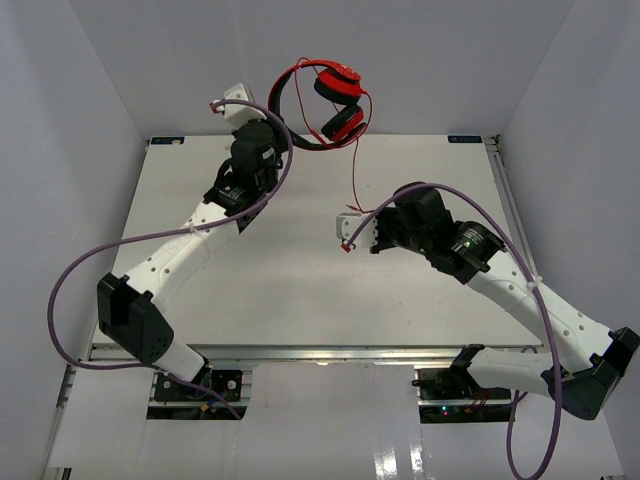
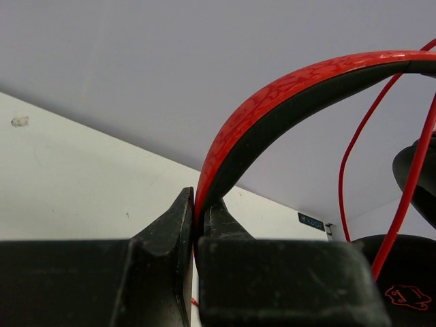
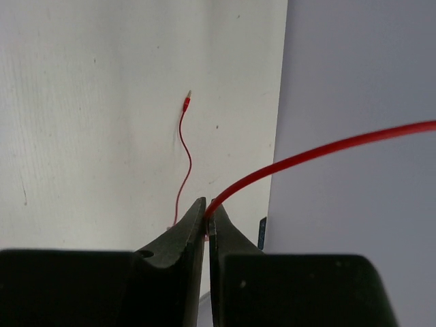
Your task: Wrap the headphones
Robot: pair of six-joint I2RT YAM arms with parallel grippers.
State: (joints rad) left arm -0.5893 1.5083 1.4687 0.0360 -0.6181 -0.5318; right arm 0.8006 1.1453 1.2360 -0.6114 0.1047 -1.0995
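Where the left gripper [image 2: 197, 204] meets the headphones [image 1: 335, 105], its two dark fingers [image 2: 163, 238] are pressed shut on the headband [image 2: 272, 102]. One finger sits against the red patterned outer face and the other against the dark inner face, with no gap showing. From that pinch the headband arcs up and to the right across the left wrist view. Beyond it, loops of the thin red cable [image 2: 354, 157] hang in front of a dark earcup [image 2: 402, 286] at the lower right.

From above, the headphones are held clear of the table [image 1: 300, 300], at its far edge and against the grey back wall [image 1: 450, 60]. The headband is on the left and the two red earcups are on the right, one above the other in the picture.

The right gripper [image 3: 206, 214] is closed too, nipping the cable between its fingertips. One stretch runs from the tips up and to the right across the wall. The short free end curves away beyond the fingers and ends in a small plug [image 3: 187, 101] seen against the white tabletop. Whether that end rests on the table or hangs above it cannot be told.

In the top view this gripper sits over the middle of the table, well apart from the left one. The cable runs almost straight from it up to the lower earcup. Thick purple robot cables [image 1: 70, 290] loop along both arms.
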